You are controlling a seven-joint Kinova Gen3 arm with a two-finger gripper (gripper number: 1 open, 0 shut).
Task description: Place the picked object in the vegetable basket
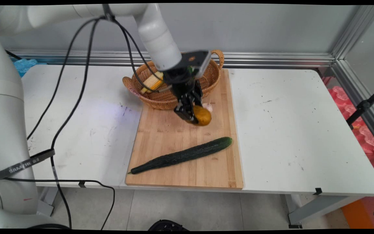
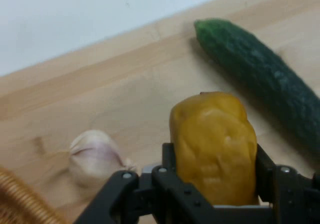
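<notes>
My black gripper (image 1: 192, 114) is shut on a yellow-brown potato (image 1: 202, 115), held just above the wooden cutting board (image 1: 161, 130) near its far end. In the hand view the potato (image 2: 214, 146) sits squeezed between the two fingers. A garlic bulb (image 2: 95, 155) lies on the board just beside the gripper, small and pale behind the potato (image 1: 208, 106) in the main view. A long dark green cucumber (image 1: 182, 155) lies diagonally across the near half of the board, its tip (image 2: 220, 34) showing in the hand view.
A wicker basket (image 1: 161, 97) with handles stands at the board's far end, holding a yellow corn cob (image 1: 153, 85); its rim (image 2: 20, 199) shows in the hand view. Black cables hang from the arm over the table's left part. The white table (image 1: 287, 130) extends to the right.
</notes>
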